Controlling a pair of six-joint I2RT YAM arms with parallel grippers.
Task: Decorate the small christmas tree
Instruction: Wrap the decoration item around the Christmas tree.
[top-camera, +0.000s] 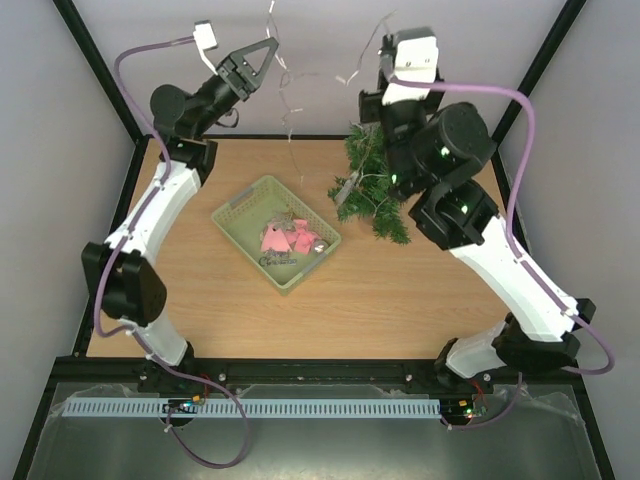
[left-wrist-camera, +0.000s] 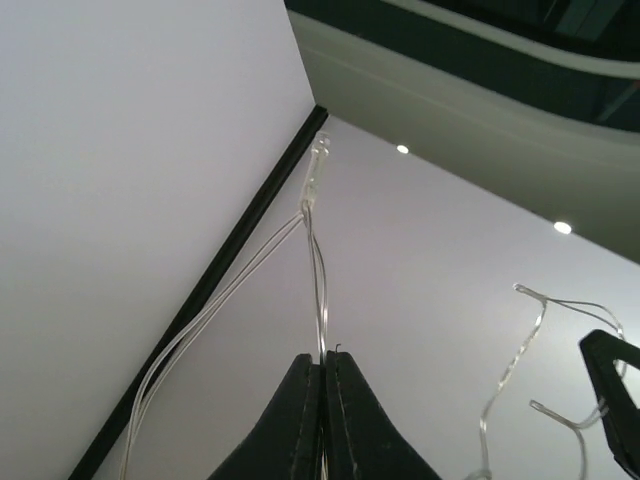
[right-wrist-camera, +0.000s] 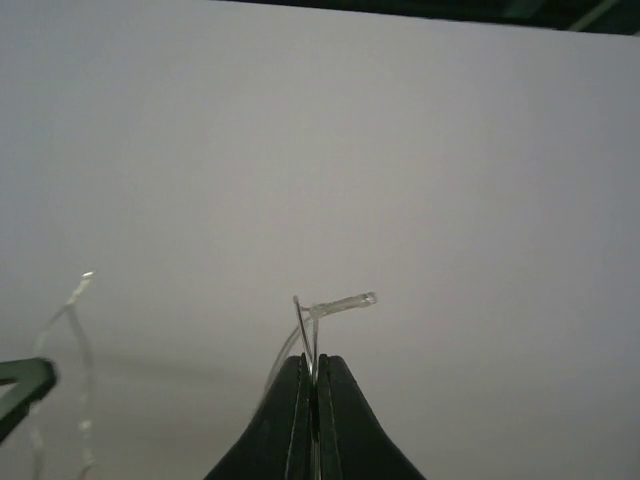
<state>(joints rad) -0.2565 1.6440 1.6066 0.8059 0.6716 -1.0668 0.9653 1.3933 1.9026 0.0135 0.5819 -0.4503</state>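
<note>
Surface (top-camera: 400, 300) with the tree (top-camera: 372, 190) at its far right, partly hidden behind my right arm. The basket (top-camera: 232, 210) of pink pieces (top-camera: 280, 240) sits at centre, near the tree but apart from it. Both arms are raised over the far edge. My left tool (left-wrist-camera: 323, 357) and right tool (right-wrist-camera: 316, 362) are each pinched fully closed on the light wire (left-wrist-camera: 319, 250), which hangs between them. Step in hand, as I judge it: stringing the lights. The next move calls for lowering the wire onto the tree, keeping both pinches tight.

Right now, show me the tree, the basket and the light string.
tree (top-camera: 372, 195), top view, green branches near its middle.
basket (top-camera: 240, 195), top view, far-left rim.
light string (left-wrist-camera: 320, 285), left wrist view, thin wire below the bulb.
</note>
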